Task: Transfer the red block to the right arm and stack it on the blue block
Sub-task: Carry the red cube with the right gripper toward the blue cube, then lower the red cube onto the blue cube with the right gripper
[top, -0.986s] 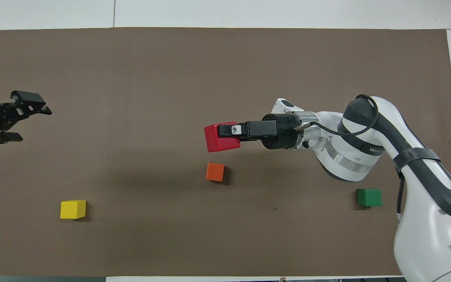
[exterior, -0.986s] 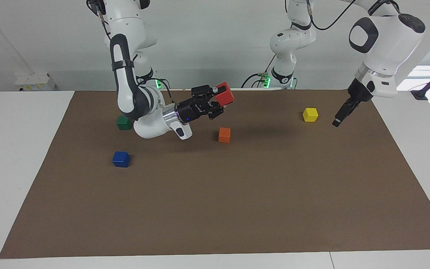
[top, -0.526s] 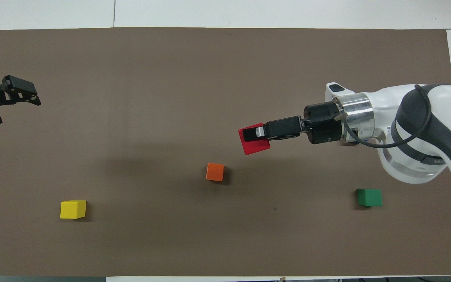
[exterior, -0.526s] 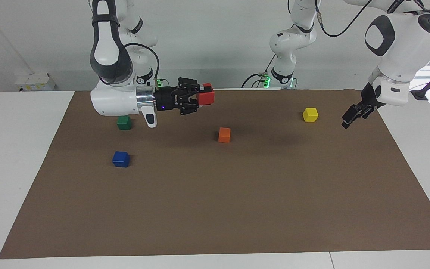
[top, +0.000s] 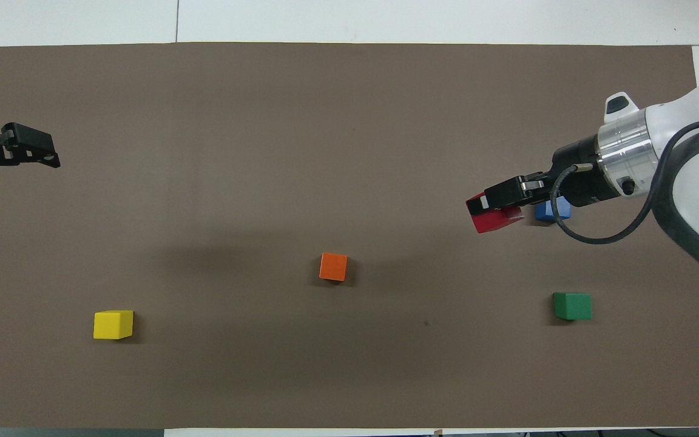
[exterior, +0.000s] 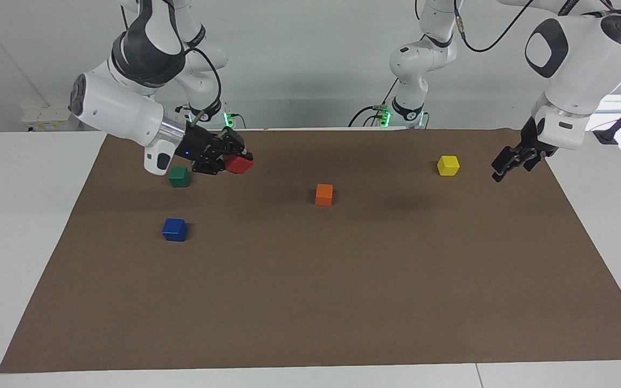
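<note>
My right gripper (exterior: 234,159) is shut on the red block (exterior: 239,164) and holds it tilted in the air over the mat, beside the green cube. In the overhead view the gripper (top: 496,204) and the red block (top: 494,221) sit next to the blue block (top: 547,211), which the gripper's body partly covers. The blue block (exterior: 174,229) rests alone on the mat, farther from the robots than the green cube. My left gripper (exterior: 511,167) is open and empty, in the air at the mat's edge beside the yellow cube; it also shows in the overhead view (top: 23,171).
A green cube (exterior: 179,176) (top: 572,305) lies near the right arm's base. An orange cube (exterior: 324,194) (top: 333,266) lies mid-mat. A yellow cube (exterior: 448,165) (top: 113,324) lies toward the left arm's end. The brown mat (exterior: 343,302) covers the table.
My right gripper has swung with the red block from over the orange cube toward the right arm's end and lower, near the green and blue cubes. My left gripper has drawn back a little.
</note>
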Action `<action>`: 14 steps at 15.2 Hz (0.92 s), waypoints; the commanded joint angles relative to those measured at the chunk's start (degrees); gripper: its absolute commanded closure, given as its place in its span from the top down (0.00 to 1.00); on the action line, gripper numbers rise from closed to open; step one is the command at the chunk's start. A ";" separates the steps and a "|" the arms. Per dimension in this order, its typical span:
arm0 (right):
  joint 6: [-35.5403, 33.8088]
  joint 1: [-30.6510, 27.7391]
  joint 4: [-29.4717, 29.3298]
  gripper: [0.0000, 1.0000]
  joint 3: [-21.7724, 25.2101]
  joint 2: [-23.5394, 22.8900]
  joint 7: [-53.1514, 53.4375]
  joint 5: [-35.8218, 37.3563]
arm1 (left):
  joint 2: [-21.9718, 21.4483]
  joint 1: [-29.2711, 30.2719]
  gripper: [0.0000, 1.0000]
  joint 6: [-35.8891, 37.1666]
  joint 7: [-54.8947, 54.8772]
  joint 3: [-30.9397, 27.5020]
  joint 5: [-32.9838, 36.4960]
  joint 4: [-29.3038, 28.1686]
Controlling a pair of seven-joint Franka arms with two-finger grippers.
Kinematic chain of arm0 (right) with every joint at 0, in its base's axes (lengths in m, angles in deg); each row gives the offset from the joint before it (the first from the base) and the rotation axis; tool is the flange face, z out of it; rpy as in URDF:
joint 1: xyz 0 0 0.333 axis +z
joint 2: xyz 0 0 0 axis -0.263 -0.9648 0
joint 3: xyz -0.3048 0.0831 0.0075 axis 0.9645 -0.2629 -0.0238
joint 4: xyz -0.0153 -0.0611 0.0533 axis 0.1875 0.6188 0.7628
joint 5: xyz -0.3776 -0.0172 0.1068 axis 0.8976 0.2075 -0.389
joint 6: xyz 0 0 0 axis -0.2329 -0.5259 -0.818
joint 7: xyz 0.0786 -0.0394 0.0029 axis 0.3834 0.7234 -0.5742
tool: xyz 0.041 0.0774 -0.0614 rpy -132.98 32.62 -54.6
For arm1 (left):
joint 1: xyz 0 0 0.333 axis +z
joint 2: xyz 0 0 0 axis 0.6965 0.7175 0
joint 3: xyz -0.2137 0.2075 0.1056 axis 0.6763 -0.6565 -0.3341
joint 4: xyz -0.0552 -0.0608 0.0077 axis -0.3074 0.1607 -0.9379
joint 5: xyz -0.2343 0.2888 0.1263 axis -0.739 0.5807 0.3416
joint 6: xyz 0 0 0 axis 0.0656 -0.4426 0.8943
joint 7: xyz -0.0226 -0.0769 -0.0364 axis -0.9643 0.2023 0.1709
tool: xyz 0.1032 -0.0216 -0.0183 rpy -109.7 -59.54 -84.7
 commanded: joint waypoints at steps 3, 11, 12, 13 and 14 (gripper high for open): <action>4.30 -0.43 -0.22 0.00 -0.56 -0.18 8.91 22.71 | -8.22 -6.38 1.00 4.17 -1.79 -5.61 1.59 -5.31; 22.75 -2.72 12.34 0.00 -0.65 -0.97 15.69 35.75 | -4.56 -12.81 1.00 1.62 -3.20 -11.09 1.33 -2.01; 24.08 -3.07 13.05 0.00 -0.65 -1.59 16.22 36.81 | -4.91 -13.16 1.00 2.22 -3.20 -11.09 1.41 -2.01; 25.14 -3.33 13.58 0.00 -0.65 -2.20 16.92 37.17 | -5.43 -14.12 1.00 2.58 -3.11 -11.09 1.42 -2.71; 26.97 -3.34 13.76 0.00 -0.65 -3.25 17.45 37.52 | -5.52 -14.22 1.00 2.67 -3.19 -11.17 1.33 -3.06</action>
